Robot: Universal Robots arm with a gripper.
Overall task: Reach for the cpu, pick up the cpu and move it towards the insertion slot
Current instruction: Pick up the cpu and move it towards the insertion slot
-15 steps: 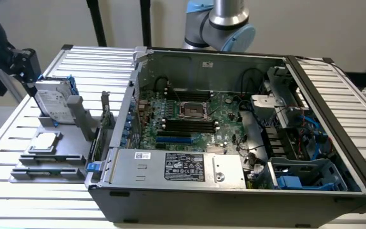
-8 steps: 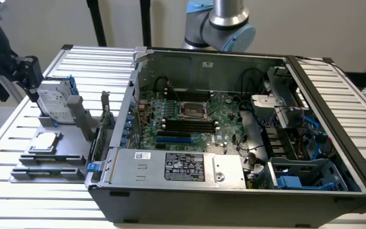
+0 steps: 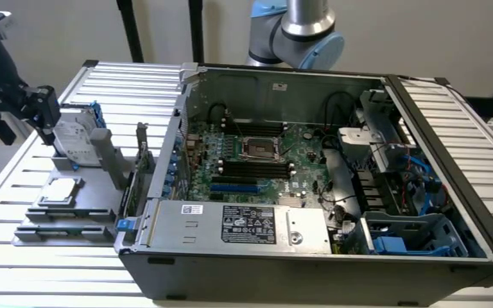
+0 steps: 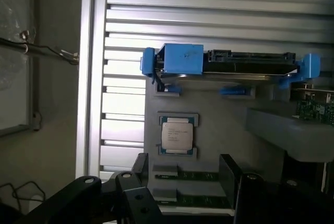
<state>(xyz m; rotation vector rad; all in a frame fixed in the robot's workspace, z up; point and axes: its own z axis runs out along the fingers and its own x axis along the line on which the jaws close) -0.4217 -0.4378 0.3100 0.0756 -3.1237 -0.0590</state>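
The cpu (image 3: 60,190) is a small square chip with a silvery top, lying flat in a grey holder on the slatted table, on the exterior view's left beside the computer case. In the wrist view the cpu (image 4: 177,134) sits just beyond my black fingertips (image 4: 141,164). My gripper (image 3: 25,123) hangs above and behind the cpu, apart from it, open with nothing between its fingers. The insertion slot (image 3: 261,149), a square socket with a shiny metal frame, lies on the motherboard inside the open case.
A silver hard drive with blue rails (image 3: 75,135) stands in the fixture just behind the cpu, the same hard drive (image 4: 229,65) in the wrist view. Memory sticks (image 3: 62,221) lie in front of it. The case wall (image 3: 165,160) rises between the holder and the motherboard.
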